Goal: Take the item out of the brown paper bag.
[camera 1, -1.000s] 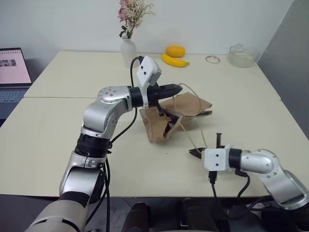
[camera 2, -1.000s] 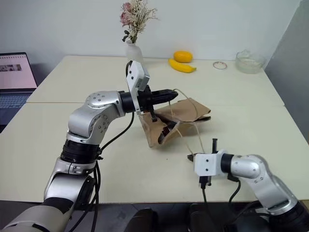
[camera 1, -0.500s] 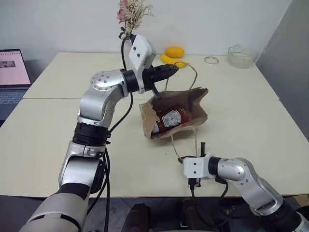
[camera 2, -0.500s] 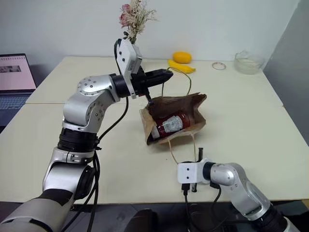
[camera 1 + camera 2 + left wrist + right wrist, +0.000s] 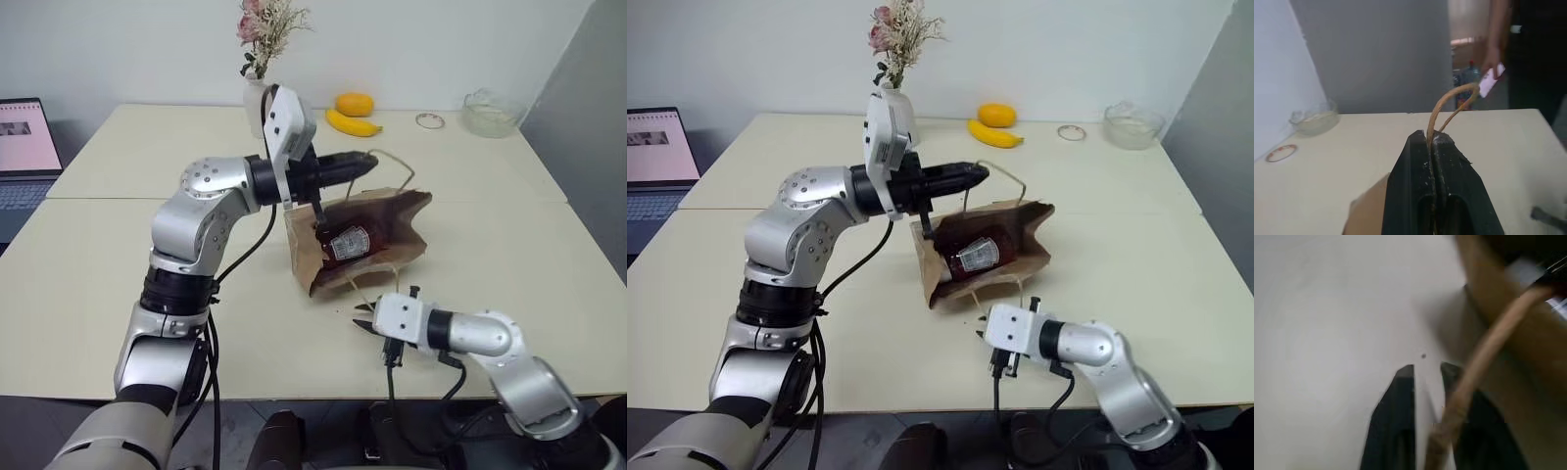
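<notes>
Bottle (image 5: 348, 242) inside bag (image 5: 392, 245); banana (image 5: 354, 123), orange fruit (image 5: 355, 103) well apart.

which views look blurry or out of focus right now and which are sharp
Right wrist view: heavily blurred, the cord handle and brown paper bag smeared beside the right hand. Left wrist view: the left hand pinching the handle is sharp, the person behind soft. Both eye views: evenly lit and clear, the red bottle readable inside the bag.
</notes>
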Robot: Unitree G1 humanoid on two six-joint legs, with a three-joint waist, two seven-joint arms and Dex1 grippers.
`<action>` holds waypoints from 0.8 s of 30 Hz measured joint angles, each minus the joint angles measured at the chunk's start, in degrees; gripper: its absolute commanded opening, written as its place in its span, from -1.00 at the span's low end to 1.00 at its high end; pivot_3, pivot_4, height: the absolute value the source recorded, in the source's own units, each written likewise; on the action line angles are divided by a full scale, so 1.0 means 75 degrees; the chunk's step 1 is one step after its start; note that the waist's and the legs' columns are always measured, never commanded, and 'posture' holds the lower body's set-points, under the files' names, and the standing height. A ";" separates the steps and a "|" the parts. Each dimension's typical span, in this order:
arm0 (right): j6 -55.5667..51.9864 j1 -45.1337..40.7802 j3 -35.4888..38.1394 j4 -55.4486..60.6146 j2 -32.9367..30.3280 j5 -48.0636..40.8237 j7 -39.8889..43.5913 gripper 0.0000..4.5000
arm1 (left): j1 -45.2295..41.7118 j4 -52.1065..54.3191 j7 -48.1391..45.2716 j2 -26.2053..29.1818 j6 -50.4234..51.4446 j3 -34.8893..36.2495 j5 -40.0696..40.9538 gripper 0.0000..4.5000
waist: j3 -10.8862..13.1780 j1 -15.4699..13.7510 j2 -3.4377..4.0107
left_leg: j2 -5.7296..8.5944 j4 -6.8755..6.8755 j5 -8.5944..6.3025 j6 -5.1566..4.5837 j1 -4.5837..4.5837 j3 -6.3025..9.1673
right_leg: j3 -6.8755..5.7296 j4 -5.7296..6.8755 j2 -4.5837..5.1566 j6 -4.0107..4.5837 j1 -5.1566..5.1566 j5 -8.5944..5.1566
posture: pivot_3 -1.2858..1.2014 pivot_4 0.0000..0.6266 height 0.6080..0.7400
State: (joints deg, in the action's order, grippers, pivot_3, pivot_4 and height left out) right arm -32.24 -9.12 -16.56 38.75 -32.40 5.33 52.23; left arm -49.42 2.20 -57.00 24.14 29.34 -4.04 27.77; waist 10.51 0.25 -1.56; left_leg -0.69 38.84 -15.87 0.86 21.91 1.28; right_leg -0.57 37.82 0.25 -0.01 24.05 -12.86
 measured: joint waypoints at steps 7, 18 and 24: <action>-0.0937 0.0540 0.0979 0.1180 -0.1546 -0.1513 0.0901 0.50 | 0.0288 0.0524 -0.0075 0.0084 0.0248 -0.0035 0.0208 -1.00 | 0.0001 -0.0012 -0.0002 | 0.0001 -0.0003 -0.0001 -0.0002 0.0002 0.0000 | -0.0003 -0.0010 0.0000 0.0000 -0.0002 -0.0001 | 0.03 -0.52 1.00; -0.1549 -0.0595 0.2247 0.1082 -0.1597 -0.3213 0.0390 0.99 | 0.0290 0.0468 0.0026 0.0095 0.0244 -0.0011 0.0203 -1.00 | 0.0002 0.0022 -0.0003 | 0.0001 -0.0004 -0.0001 -0.0002 -0.0003 -0.0003 | 0.0000 -0.0005 -0.0011 0.0001 0.0000 -0.0001 | 0.03 -0.52 1.00; -0.0639 -0.1976 0.0121 -0.0712 -0.1035 -0.1381 -0.0810 0.99 | 0.0269 0.0297 0.0198 0.0112 0.0224 0.0062 0.0192 -1.00 | 0.0002 0.0028 -0.0003 | 0.0001 -0.0006 -0.0001 -0.0002 0.0004 -0.0010 | 0.0007 -0.0009 -0.0008 0.0001 0.0008 -0.0001 | 0.03 -0.52 1.00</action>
State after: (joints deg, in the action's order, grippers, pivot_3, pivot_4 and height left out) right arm -37.03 -23.93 -15.65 33.41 -40.16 -5.03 46.16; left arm -47.41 4.42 -55.52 24.98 31.02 -3.58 29.20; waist 10.53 0.46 -1.58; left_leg -0.68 38.79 -15.87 0.85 21.94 1.21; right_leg -0.52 37.75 0.18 0.00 24.10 -12.87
